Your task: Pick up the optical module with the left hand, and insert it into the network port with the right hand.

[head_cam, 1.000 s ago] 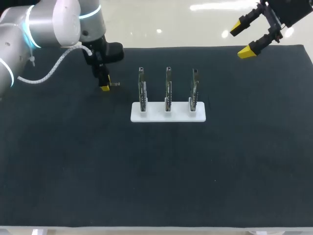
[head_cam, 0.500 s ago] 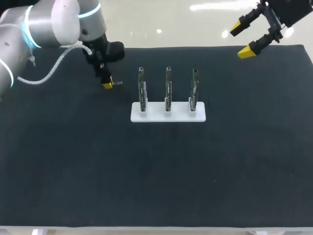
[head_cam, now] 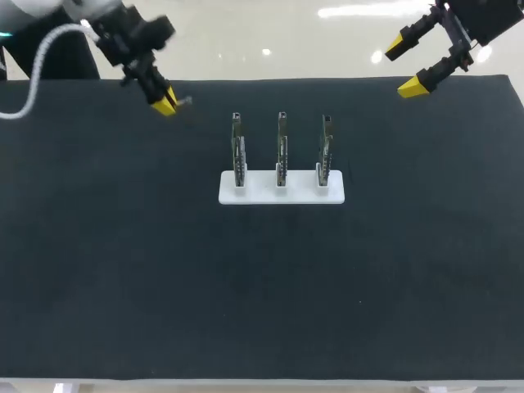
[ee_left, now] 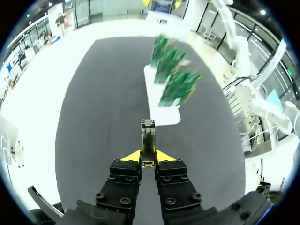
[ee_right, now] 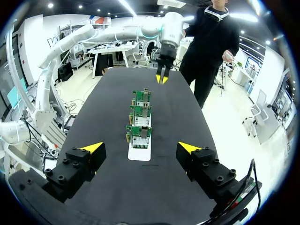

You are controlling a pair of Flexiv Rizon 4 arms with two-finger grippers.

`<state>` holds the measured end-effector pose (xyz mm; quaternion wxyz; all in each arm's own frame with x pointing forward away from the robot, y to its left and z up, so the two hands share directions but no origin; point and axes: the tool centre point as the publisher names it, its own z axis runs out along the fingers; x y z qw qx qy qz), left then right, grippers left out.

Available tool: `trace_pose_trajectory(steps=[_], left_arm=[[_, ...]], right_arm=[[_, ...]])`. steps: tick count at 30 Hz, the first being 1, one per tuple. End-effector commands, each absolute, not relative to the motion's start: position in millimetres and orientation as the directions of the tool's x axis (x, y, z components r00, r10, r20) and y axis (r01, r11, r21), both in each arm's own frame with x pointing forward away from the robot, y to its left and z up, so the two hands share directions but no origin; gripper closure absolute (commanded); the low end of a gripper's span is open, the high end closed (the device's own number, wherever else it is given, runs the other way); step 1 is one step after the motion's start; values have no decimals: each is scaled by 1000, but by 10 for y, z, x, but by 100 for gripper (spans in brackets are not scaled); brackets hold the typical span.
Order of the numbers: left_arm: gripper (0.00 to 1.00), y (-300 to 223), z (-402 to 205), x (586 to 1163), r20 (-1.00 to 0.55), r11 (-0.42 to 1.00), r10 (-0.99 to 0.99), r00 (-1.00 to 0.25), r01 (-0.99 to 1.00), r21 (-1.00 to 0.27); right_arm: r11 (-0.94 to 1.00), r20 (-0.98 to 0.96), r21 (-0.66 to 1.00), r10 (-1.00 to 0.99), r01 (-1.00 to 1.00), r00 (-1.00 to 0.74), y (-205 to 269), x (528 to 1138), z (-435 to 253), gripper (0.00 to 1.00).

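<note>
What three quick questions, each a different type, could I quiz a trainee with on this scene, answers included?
1. How many circuit boards stand in the white holder?
2. True or false: the right gripper is open.
3. The optical module is: A) lying loose, B) clamped in the left gripper, C) held by the right gripper.
Key: 1. three; 2. true; 3. B.

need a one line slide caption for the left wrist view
Left gripper shut on the optical module, three green circuit boards standing in a white holder ahead on the black table.
</note>
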<state>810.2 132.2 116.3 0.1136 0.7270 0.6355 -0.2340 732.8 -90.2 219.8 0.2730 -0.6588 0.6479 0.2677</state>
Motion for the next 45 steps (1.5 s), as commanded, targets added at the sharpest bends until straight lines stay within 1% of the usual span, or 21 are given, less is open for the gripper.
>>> trace_pose_trajectory(steps=[1, 8, 11, 28, 31, 38, 45], left_arm=[[100, 1478, 1392, 7721, -568, -154, 819, 86, 985, -73], [100, 1528, 1743, 7417, -696, -157, 712, 97, 987, -23], [100, 1550, 1874, 7313, -719, -168, 690, 89, 985, -40], [100, 1550, 1874, 7313, -719, -168, 690, 89, 985, -40], [100, 1451, 1860, 7238, -785, -165, 607, 120, 986, 23], [100, 1095, 1950, 7167, -860, -79, 499, 104, 994, 74], [100, 806, 1962, 7181, -888, 37, 455, 70, 995, 98]], right_arm=[[-11, -707, -14, -707, -1000, 18, -901, 7323, 2195, 0], [-11, -707, -14, -707, -1000, 18, -901, 7323, 2195, 0], [-11, -707, -14, -707, -1000, 18, -901, 7323, 2195, 0], [-11, -707, -14, -707, -1000, 18, -901, 7323, 2195, 0], [-11, -707, -14, -707, -1000, 18, -901, 7323, 2195, 0], [-11, -707, -14, -707, -1000, 18, -901, 7323, 2195, 0], [-11, -707, -14, -707, -1000, 18, -901, 7323, 2195, 0]])
